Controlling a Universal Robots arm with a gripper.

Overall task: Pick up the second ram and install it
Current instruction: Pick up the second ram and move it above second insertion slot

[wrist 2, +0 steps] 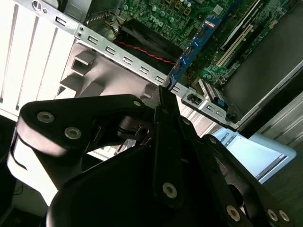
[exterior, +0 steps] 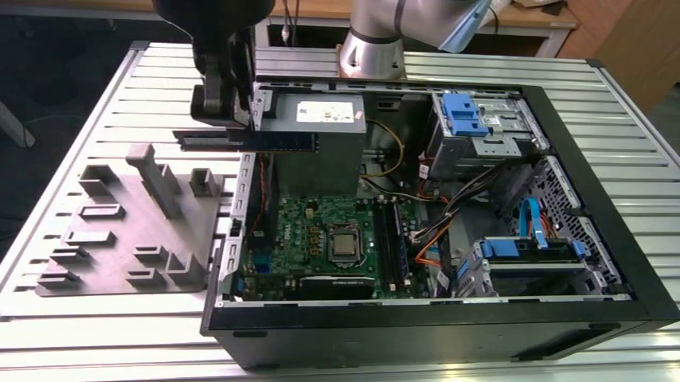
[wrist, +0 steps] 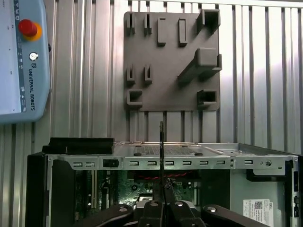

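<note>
In the exterior view my gripper (exterior: 220,126) hangs above the open computer case's (exterior: 425,322) back left corner, shut on the second ram (exterior: 255,142), a thin dark stick held level and pointing toward the view's right. In the second wrist view the ram (wrist 2: 195,43) shows blue and juts out from the fingers (wrist 2: 166,118) over the motherboard (wrist 2: 165,14). In the first wrist view the ram (wrist: 162,151) appears edge-on above the case wall. The motherboard (exterior: 318,239) lies in the case floor, and its long memory slots (exterior: 389,239) run along its right side.
The grey fixture block (exterior: 127,231) with raised holders lies on the slatted table to the exterior view's left of the case, and it appears again as the block (wrist: 173,61) in the first wrist view. A teach pendant (wrist: 23,61) rests beside it. Drive cages (exterior: 483,127), cables and a power supply (exterior: 318,119) crowd the case.
</note>
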